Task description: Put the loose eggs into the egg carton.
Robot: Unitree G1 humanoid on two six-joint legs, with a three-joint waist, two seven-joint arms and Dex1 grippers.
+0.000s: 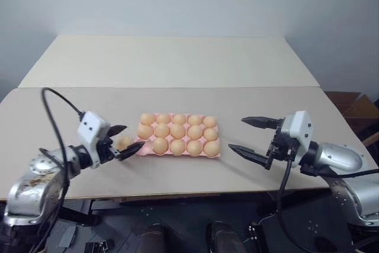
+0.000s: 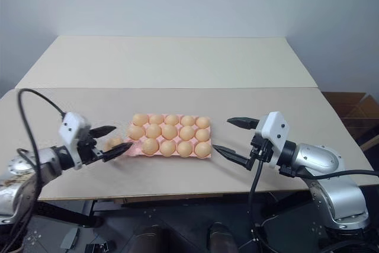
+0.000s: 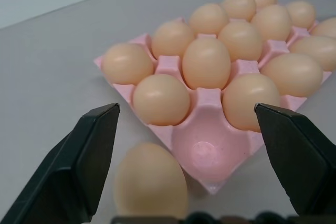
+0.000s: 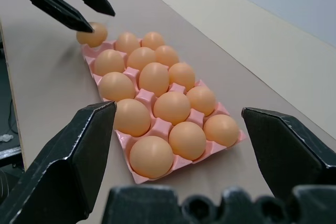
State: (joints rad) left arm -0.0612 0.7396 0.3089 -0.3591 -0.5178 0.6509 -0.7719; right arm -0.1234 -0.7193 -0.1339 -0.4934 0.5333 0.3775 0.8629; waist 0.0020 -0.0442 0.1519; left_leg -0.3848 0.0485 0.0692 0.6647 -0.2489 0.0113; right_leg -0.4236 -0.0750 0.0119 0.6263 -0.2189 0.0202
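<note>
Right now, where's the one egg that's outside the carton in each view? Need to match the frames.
Left eye: loose egg on the table, at the carton's left end, between the left tool's fingers.
Right eye: same place.
Left wrist: low in the picture, beside the empty cup.
Right wrist: far end of the carton, under the other tool.
Shared landmark: the pink carton.

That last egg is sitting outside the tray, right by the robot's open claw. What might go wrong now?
The loose egg lies on the table just outside the egg carton's one empty corner cup, between the open left gripper's fingers. A nudge from a finger might roll it away. A poor grip might drop it onto the neighbouring eggs. The open right gripper hangs clear.
</note>
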